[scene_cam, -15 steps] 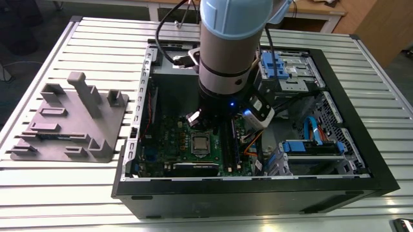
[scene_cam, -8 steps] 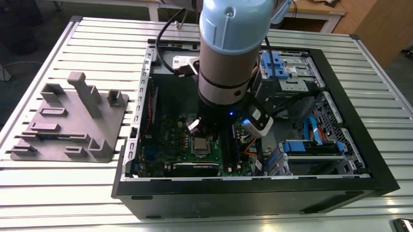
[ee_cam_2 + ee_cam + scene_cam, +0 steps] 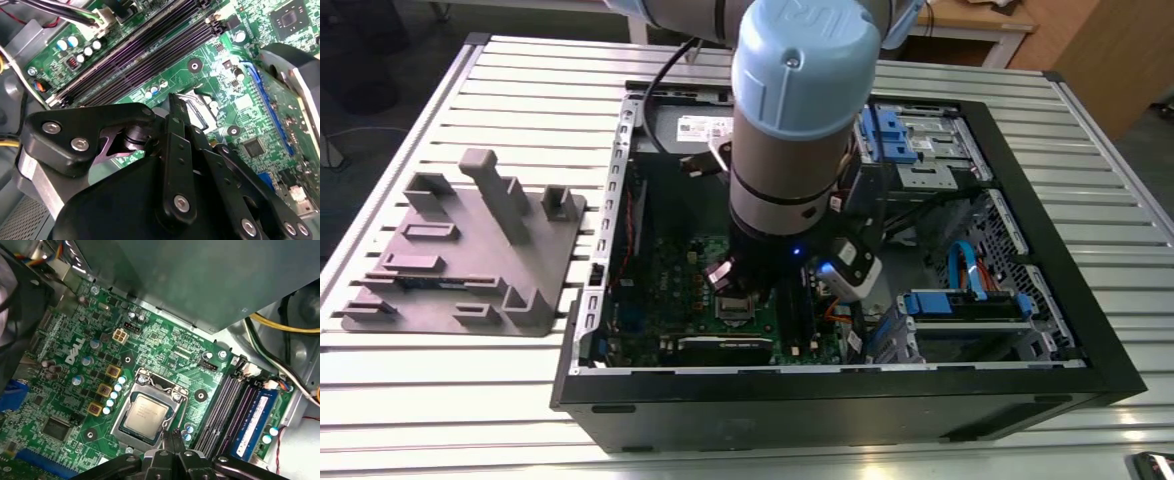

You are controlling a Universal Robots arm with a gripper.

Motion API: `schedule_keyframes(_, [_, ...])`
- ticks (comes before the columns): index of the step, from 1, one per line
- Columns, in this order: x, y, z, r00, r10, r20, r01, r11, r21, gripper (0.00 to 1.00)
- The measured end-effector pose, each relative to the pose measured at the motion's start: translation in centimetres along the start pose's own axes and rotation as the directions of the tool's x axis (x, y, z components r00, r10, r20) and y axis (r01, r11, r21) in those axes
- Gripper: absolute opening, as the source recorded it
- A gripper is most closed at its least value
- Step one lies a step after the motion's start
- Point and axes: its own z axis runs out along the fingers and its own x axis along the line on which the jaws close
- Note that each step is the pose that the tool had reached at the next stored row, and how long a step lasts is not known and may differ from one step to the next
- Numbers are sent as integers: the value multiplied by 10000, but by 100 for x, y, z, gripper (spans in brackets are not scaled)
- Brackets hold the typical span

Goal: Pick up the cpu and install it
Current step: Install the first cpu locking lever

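At the exterior view's left we see a grey moulded tray (image 3: 467, 250) on the slatted table (image 3: 400, 400). In the middle the arm (image 3: 794, 120) reaches down into the open computer case (image 3: 854, 400). In the first wrist view the cpu (image 3: 145, 412) lies flat in its motherboard socket (image 3: 118, 422); the gripper (image 3: 170, 434), fingers (image 3: 176, 442) pressed together, is just beside it.

gripper (image 3: 172, 435) cut off at edge, motherboard (image 3: 670, 272) partly behind arm (image 3: 794, 130)
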Motion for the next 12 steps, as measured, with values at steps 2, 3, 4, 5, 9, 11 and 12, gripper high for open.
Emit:
schedule_keyframes(2, [3,-3,36,10000,0,0,0,10000,-1,10])
schedule_keyframes(3, [4,-5,54,10000,-1,3,1,10000,0,10])
schedule_keyframes(4, [5,-6,70,10000,-1,6,1,10000,0,10])
schedule_keyframes(5, [5,-7,76,10000,-1,6,1,10000,0,10])
schedule_keyframes(9, [5,-7,78,10000,-1,5,1,10000,3,10])
schedule_keyframes(11, [8,-13,83,10000,-2,10,2,10000,-2,10])
schedule_keyframes(12, [12,-23,85,10000,-3,11,3,10000,-3,10])
